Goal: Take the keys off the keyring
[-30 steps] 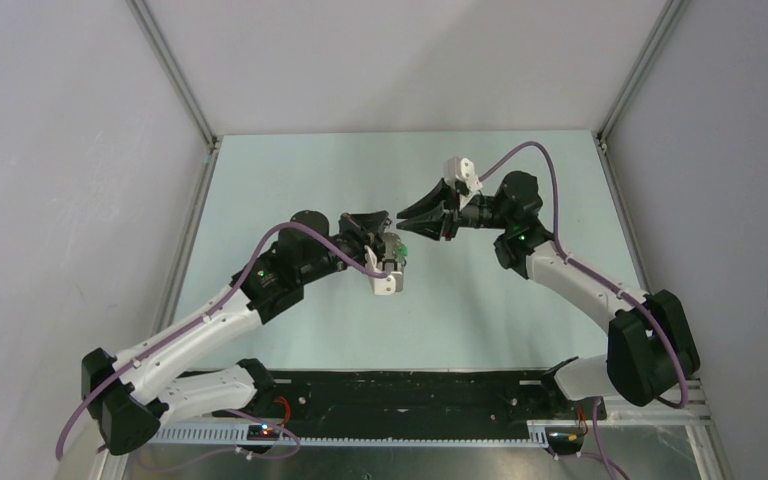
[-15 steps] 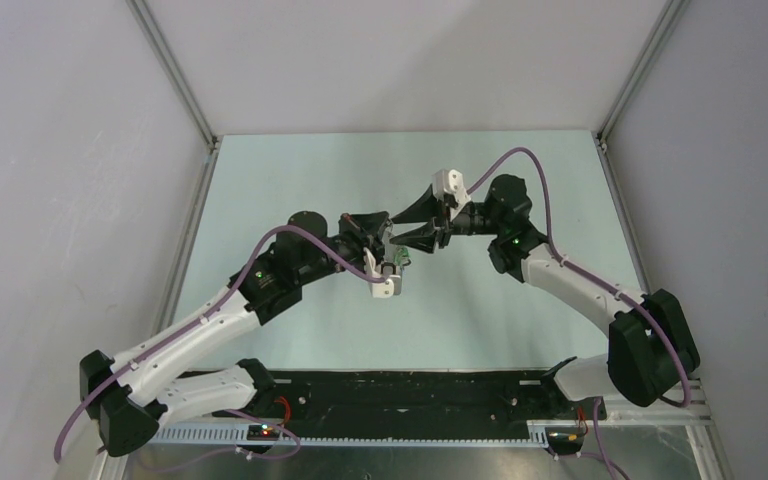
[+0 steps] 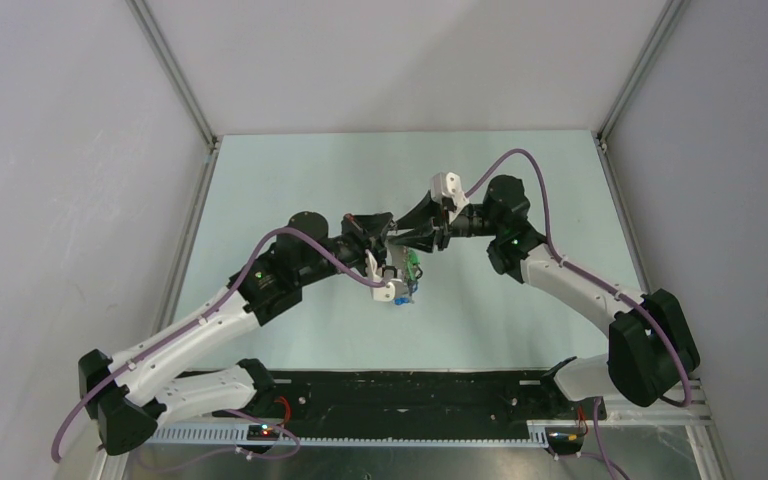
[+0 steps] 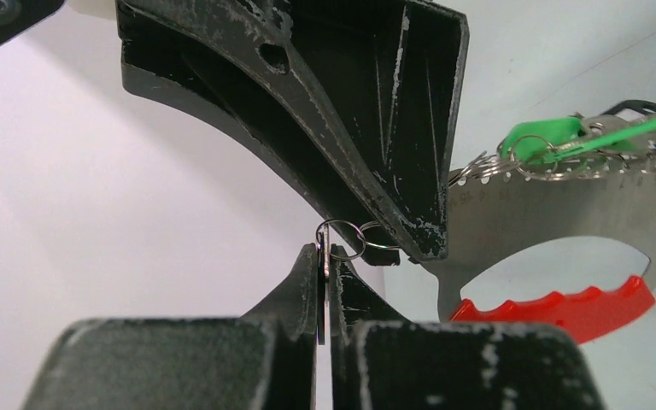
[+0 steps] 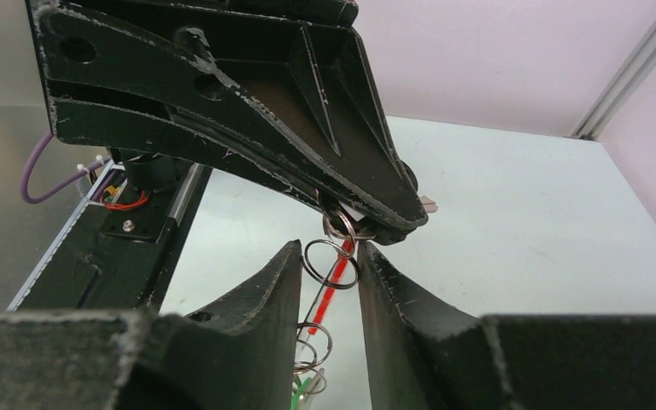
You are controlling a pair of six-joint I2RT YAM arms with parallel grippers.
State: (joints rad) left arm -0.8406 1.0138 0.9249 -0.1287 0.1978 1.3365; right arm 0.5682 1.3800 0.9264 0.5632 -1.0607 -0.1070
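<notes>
left gripper (image 4: 325,256) jaws clenched on flat key with split ring (image 4: 360,243) through it | right gripper (image 5: 330,256) jaws tip-to-tip with left gripper, narrow gap straddling the ring chain (image 5: 358,266), grip can't tell | keyring (image 4: 555,312), steel plate with red bar, hangs just beside left gripper | keys (image 4: 564,137), green tag, at its far edge | all off the surface (image 3: 310,170)

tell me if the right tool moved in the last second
Yes. In the top view the right tool has shifted left and a little nearer, away from the table's right edge.
</notes>
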